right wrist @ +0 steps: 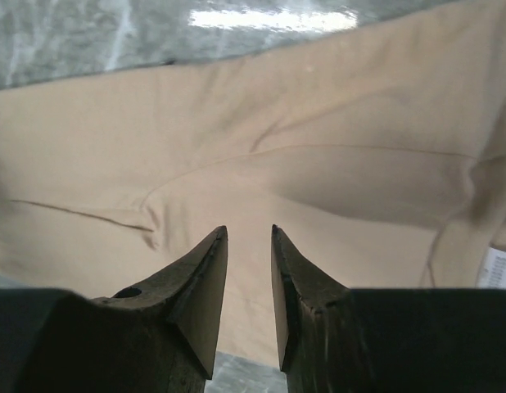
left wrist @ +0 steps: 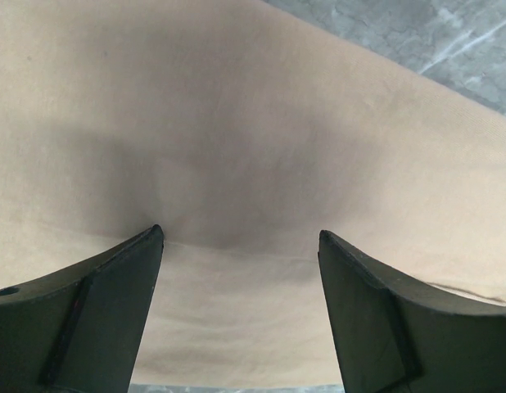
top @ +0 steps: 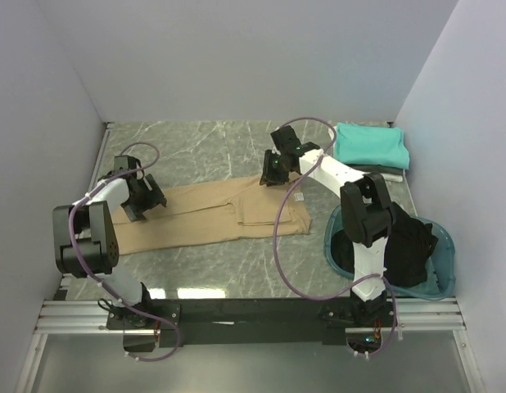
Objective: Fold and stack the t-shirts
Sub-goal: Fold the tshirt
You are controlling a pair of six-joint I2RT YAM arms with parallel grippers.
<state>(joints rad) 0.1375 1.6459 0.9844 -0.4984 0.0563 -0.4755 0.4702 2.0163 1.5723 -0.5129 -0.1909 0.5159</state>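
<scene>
Top view: tan pair of pants point(top: 204, 217) lies stretched flat across mid-frame. Left gripper point(top: 145, 201) sits over its left end, right gripper point(top: 273, 169) over its upper-right edge. Folded teal shirt point(top: 369, 143) tops a small stack upper right. Black shirt point(top: 408, 246) is in the basin point(top: 445, 246), lower right.

Left wrist: jaws wide apart, nothing between them. Tan cloth fills the frame just under the tips, table point(left wrist: 449, 33) in the upper-right corner.

Right wrist: narrow gap between the jaws, no cloth visibly pinched. Label point(right wrist: 499, 270) at right edge.

My read: next is gripping both ends for a fold. Land each gripper on an edge, not mid-panel. Pinch all layers and lift both sides level so the fold doesn't skew.
</scene>
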